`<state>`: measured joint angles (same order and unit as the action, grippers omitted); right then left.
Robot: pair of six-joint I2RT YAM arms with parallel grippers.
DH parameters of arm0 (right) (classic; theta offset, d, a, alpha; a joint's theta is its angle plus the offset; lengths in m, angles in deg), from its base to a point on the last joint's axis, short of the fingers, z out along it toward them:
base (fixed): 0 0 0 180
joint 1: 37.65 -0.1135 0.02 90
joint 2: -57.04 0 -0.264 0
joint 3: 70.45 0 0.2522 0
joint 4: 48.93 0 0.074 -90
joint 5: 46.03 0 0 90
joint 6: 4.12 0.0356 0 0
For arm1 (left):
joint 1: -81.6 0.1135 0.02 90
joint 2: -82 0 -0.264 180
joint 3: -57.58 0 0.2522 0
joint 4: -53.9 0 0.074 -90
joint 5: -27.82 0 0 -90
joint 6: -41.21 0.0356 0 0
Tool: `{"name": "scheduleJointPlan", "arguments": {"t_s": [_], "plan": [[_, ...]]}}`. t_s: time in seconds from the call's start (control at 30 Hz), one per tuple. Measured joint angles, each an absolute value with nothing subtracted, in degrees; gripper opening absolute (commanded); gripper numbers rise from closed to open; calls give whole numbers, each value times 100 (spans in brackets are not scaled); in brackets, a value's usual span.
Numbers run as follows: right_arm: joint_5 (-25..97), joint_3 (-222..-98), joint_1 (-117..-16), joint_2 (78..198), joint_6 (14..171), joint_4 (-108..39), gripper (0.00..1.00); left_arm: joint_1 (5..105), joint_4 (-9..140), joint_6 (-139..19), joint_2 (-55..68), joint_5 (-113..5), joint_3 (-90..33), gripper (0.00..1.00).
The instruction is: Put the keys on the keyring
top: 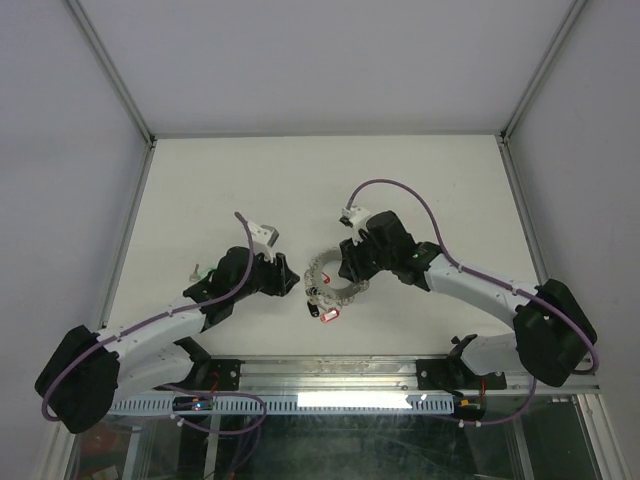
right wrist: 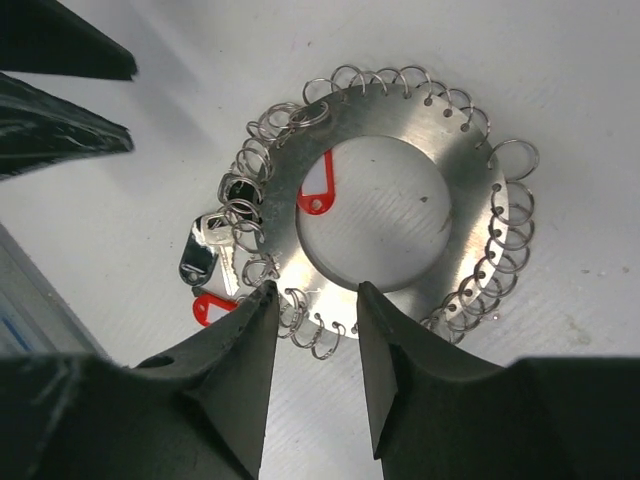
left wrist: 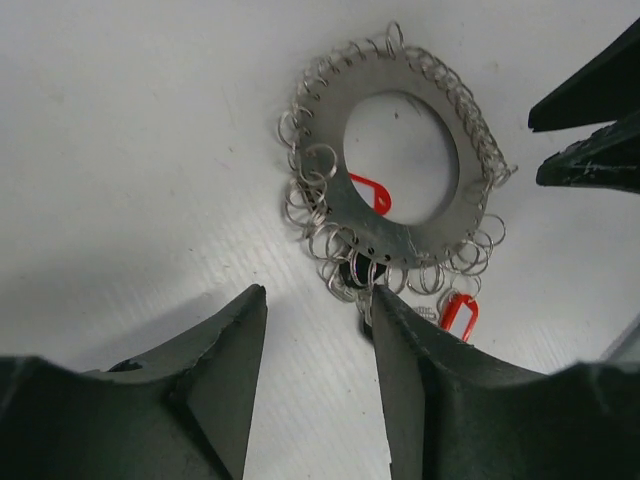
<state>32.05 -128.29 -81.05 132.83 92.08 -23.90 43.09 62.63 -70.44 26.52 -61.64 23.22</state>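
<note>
1. Keyring (right wrist: 470,190) lies flat on the tabletop (right wrist: 560,60) between both end effectors, wire loops round its rim.
2. Red key tag (right wrist: 317,185) sits in its centre hole.
3. Second red tag (right wrist: 212,307) sits beside the rim, partly hidden.
4. Left end effector (left wrist: 318,292) is half open, holding nothing.
5. Right end effector (right wrist: 316,288) is half open, hovering above the rim.

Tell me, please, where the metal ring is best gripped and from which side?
Probably from straight above, since the metal ring lies flat on the table: one finger into its wide middle opening, the other outside, pinching the thin band. Choose the stretch opposite the keys and red tag, where only small loops hang.
</note>
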Motion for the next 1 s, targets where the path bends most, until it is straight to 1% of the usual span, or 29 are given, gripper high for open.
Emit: {"name": "scheduleJointPlan", "arguments": {"t_s": [0.2,0.33,0.5,0.83,1.0], "plan": [[2921,-12829,-8076,13137,9405,-2325,40,4309,5919,-7018,1544,-5417,2298,44],[2825,-12824,-8074,13036,9461,-2320,40,4309,5808,-7022,953,-5135,2211,44],[2801,-12813,-8074,12973,9490,-2312,40,4309,5559,-7020,685,-4978,2182,42],[2735,-12737,-8074,12912,9582,-2237,40,4309,5089,-6952,95,-4857,1931,42],[2692,-12737,-8074,12905,9634,-2233,40,4329,4807,-6911,-187,-4825,1822,40]]}}
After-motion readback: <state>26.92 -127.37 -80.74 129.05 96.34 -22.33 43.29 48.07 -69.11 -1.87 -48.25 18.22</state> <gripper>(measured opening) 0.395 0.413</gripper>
